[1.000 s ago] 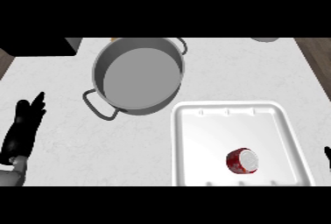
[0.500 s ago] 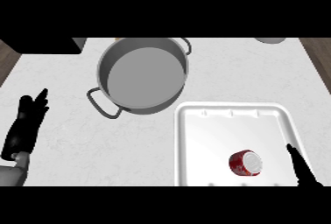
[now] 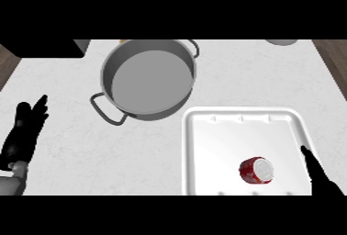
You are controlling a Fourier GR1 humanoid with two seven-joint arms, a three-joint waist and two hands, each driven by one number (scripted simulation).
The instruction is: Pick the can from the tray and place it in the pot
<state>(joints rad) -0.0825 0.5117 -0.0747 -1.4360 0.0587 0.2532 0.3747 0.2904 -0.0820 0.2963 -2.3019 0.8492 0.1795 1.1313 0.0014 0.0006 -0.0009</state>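
Your right hand point(image 3: 322, 176) is coming up from the lower right corner and is now reaching over the right rim of the tray point(image 3: 203, 151), about where it was half a second ago and absent from that spot a second ago. Its fingers are lying straight and relaxed, holding nothing, and they are sitting a clear gap away from the can point(image 3: 256, 170) without touching it.

The can is lying on its side in the lower right part of the tray, where it was a second ago. The pot point(image 3: 148, 78) is standing on the worktop point(image 3: 81, 147) up and to the left of the tray, with nothing in it.

Your left hand point(image 3: 24, 133) is resting at the left edge, fingers straight, holding nothing.

So you are just beginning the approach: the grasp is not yet made, and the carry to the pot is all ahead of you.
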